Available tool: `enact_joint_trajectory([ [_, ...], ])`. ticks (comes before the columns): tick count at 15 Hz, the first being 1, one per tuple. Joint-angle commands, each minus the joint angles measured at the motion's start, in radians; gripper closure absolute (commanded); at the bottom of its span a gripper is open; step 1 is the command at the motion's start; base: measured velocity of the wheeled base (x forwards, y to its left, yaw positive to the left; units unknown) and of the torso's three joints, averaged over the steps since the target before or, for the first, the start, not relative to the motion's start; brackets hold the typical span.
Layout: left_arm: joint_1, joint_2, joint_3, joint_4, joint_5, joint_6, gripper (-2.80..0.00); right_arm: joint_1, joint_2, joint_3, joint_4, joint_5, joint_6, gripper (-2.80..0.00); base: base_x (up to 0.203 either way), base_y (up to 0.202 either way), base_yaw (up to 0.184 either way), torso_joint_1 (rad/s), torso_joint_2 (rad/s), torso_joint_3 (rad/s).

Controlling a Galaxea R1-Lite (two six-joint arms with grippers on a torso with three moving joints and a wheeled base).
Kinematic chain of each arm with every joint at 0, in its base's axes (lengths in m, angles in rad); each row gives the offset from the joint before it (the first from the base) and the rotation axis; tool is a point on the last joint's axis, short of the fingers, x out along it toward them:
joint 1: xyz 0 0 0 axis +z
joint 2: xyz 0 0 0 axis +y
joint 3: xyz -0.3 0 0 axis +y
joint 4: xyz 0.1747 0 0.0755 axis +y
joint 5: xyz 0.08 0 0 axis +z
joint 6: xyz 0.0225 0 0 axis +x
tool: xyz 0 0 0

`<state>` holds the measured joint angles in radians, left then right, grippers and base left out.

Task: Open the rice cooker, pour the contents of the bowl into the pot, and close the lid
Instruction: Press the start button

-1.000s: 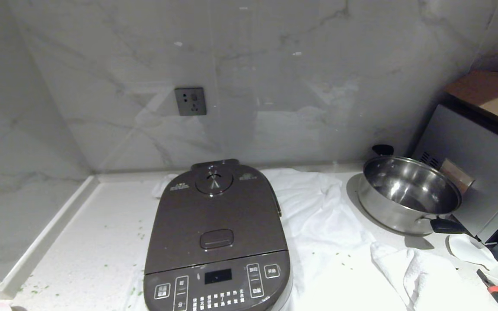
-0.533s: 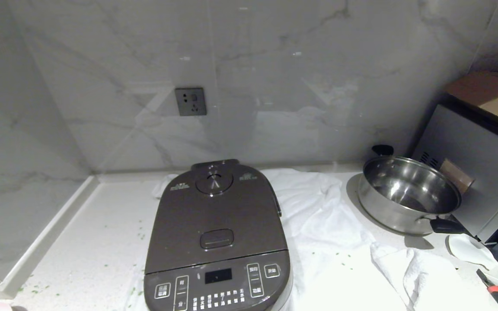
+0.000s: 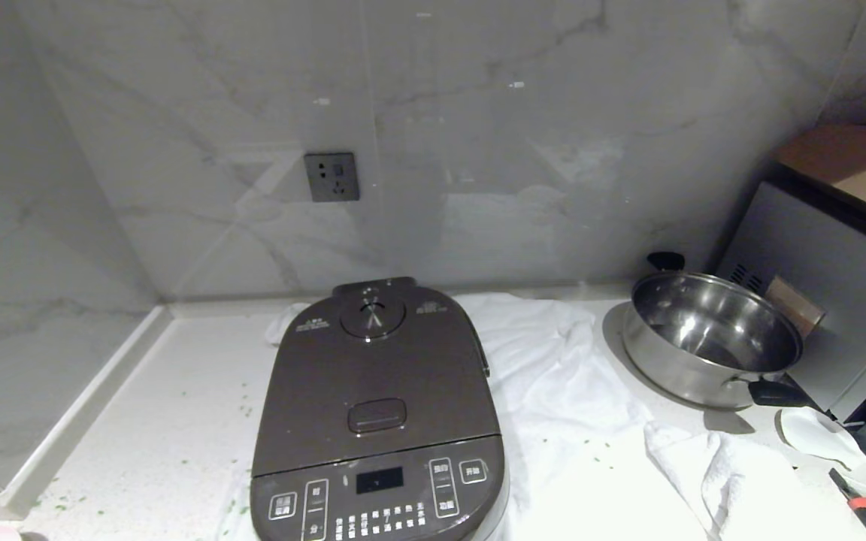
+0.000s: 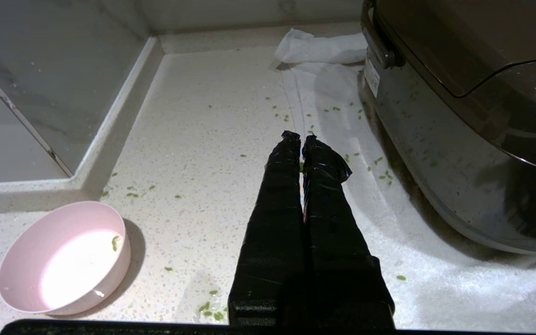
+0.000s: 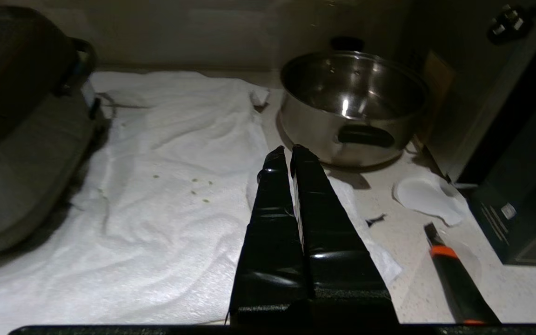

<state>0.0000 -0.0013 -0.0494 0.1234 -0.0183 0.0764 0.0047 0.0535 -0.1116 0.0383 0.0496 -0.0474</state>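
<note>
Lid down, bowl nearly empty, both arms empty-handed

The rice cooker (image 3: 377,421) sits mid-counter on the white towel (image 3: 553,376), lid (image 3: 373,379) flat and seemingly latched. Left gripper (image 4: 302,138) is pinched tight on nothing, low over the counter just beside the cooker's left flank; the pink bowl (image 4: 63,258) lies behind its tips toward the counter's front-left edge, so left is nearer. Right gripper (image 5: 287,153) is closed too, pointing at the steel pan (image 5: 351,104).

A home kitchen: a pale speckled stone counter (image 3: 177,421) meets grey-veined marble wall tiles (image 3: 478,150) carrying a dark wall socket (image 3: 331,176), with a shiny steel two-handled pan (image 3: 707,338) at the counter's right edge.
</note>
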Motion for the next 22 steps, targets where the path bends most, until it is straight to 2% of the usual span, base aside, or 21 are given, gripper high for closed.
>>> enact_joint_trajectory([
  [1, 0.0, 0.0, 0.0, 0.004, -0.001, 0.002, 0.0, 0.002, 0.213, -0.128, 0.0, 0.076, 0.016, 0.0, 0.0, 0.0, 0.0, 0.0, 0.0, 0.0],
  [5, 0.002, 0.0, -0.001, 0.007, 0.0, 0.002, 0.0, 0.016, 0.659, -0.413, 0.0, 0.284, 0.144, 0.0, 0.0, 0.0, 0.0, 0.0, 0.0, 0.0],
  [7, 0.002, 0.0, -0.001, 0.009, -0.002, 0.002, 0.0, 0.095, 0.863, -0.535, 0.003, 0.337, 0.238, 0.0, 0.0, 0.0, 0.0, 0.0, 0.0, 0.0],
  [8, 0.0, 0.0, -0.001, 0.009, 0.0, 0.002, 0.0, 0.174, 0.944, -0.591, 0.007, 0.342, 0.297, 0.0, 0.0, 0.0, 0.0, 0.0, 0.0, 0.0],
  [9, 0.002, 0.0, -0.001, 0.009, 0.0, 0.002, 0.0, 0.283, 1.004, -0.632, 0.01, 0.321, 0.345, 0.0, 0.0, 0.0, 0.0, 0.0, 0.0, 0.0],
  [10, 0.001, 0.0, -0.001, 0.009, 0.0, 0.001, 0.0, 0.383, 1.068, -0.664, 0.012, 0.259, 0.375, 0.0, 0.0, 0.0, 0.0, 0.0, 0.0, 0.0],
  [13, 0.002, 0.0, -0.001, 0.009, 0.0, 0.0, 0.0, 0.66, 1.229, -0.751, 0.012, -0.128, 0.417, 0.0, 0.0, 0.0, 0.0, 0.0, 0.0, 0.0],
  [14, 0.002, 0.0, -0.001, 0.009, 0.0, 0.0, 0.0, 0.717, 1.274, -0.803, 0.014, -0.203, 0.411, 0.0, 0.0, 0.0, 0.0, 0.0, 0.0, 0.0],
  [17, 0.002, 0.0, -0.001, 0.009, 0.0, 0.0, 0.0, 0.786, 1.413, -0.895, 0.024, -0.293, 0.385, 0.0, 0.0, 0.0, 0.0, 0.0, 0.0, 0.0],
  [19, 0.002, 0.0, -0.001, 0.009, 0.001, 0.0, 0.0, 0.851, 1.49, -0.916, 0.03, -0.346, 0.407, 0.0, 0.0, 0.0, 0.0, 0.0, 0.0, 0.0],
  [20, 0.0, 0.0, -0.001, 0.009, 0.003, -0.001, 0.0, 0.878, 1.511, -0.922, 0.048, -0.35, 0.459, 0.0, 0.0, 0.0, 0.0, 0.0, 0.0, 0.0],
  [21, 0.0, 0.0, -0.001, 0.009, 0.006, -0.006, 0.0, 0.889, 1.515, -0.93, 0.088, -0.315, 0.513, 0.0, 0.0, 0.0, 0.0, 0.0, 0.0, 0.0],
  [22, 0.001, 0.0, -0.001, 0.007, 0.018, -0.008, 0.0, 0.89, 1.512, -0.945, 0.13, -0.241, 0.565, 0.0, 0.0, 0.0, 0.0, 0.0, 0.0, 0.0],
])
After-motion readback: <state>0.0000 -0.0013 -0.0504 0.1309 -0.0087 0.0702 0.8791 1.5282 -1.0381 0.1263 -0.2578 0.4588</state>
